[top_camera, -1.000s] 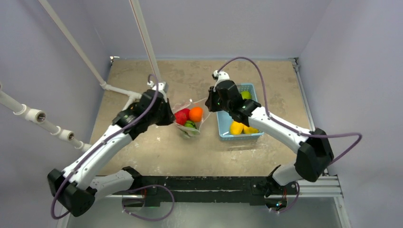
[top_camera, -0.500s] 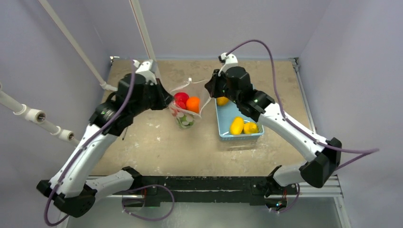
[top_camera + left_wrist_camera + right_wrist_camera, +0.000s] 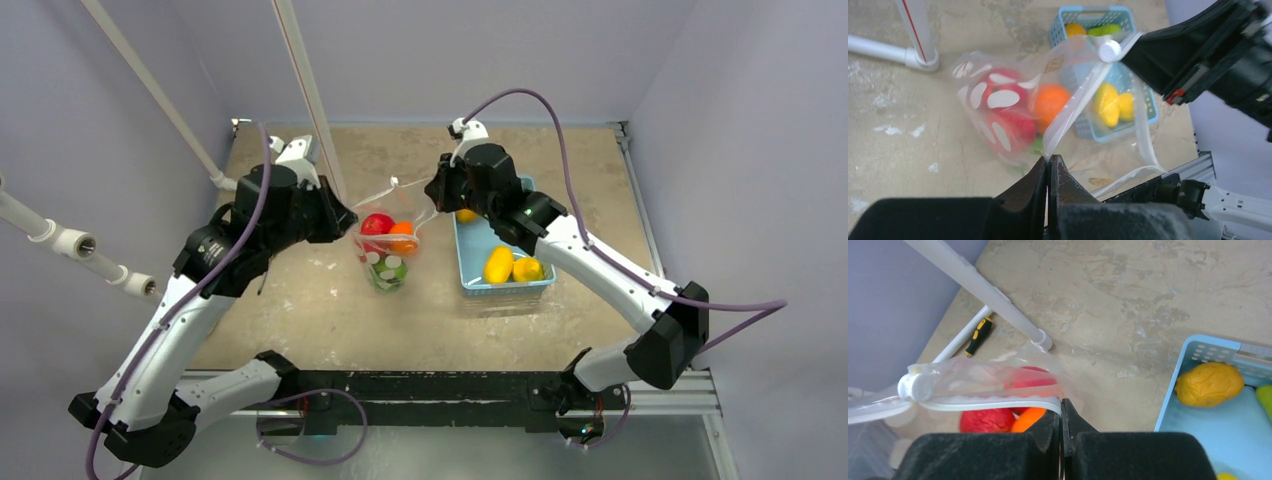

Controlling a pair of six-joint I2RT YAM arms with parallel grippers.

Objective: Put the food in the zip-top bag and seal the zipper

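My left end effector (image 3: pixel 1048 161) and right end effector (image 3: pixel 1061 416) each pinch the zipper (image 3: pixel 998 404) of the hanging zip-top bag (image 3: pixel 385 250), so I judge lifting the open bag is in hand, which lets the food settle.

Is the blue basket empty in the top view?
No, an orange fruit and a yellow fruit lie in the basket.
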